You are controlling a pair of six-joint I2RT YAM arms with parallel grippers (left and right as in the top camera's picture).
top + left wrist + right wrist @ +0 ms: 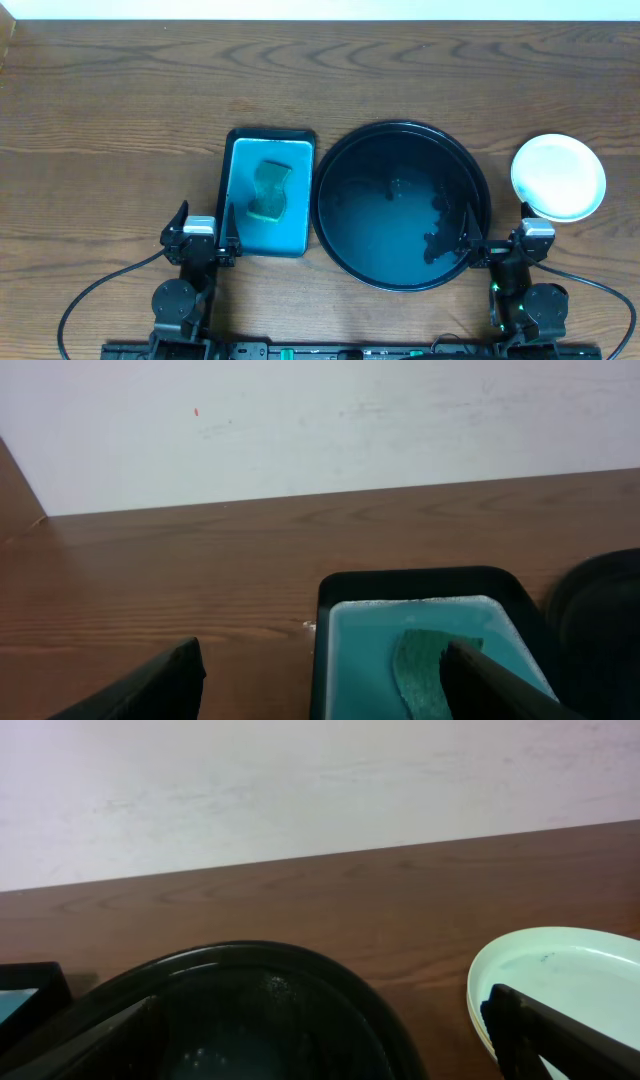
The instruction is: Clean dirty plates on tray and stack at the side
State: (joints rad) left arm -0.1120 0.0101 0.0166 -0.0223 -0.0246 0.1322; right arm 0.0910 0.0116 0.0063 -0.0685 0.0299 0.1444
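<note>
The plates (pixel 558 177) rest on the wooden table (pixel 120 120) just right of the black round tray (pixel 385 235), near its rim but apart from it. From overhead they read as one pale mint disc (how many are stacked I cannot tell). The right wrist view shows a faint dark mark on the plate's face. The right gripper (pixel 495 222) sits at the table's near edge, jaws spread wide and holding nothing, one finger over the black tray's rim, the other by the plates. The left gripper (pixel 204 215) is likewise released and empty, with one finger at the left rim of the teal tray (pixel 245 228), where a green sponge (pixel 270 190) lies.
</note>
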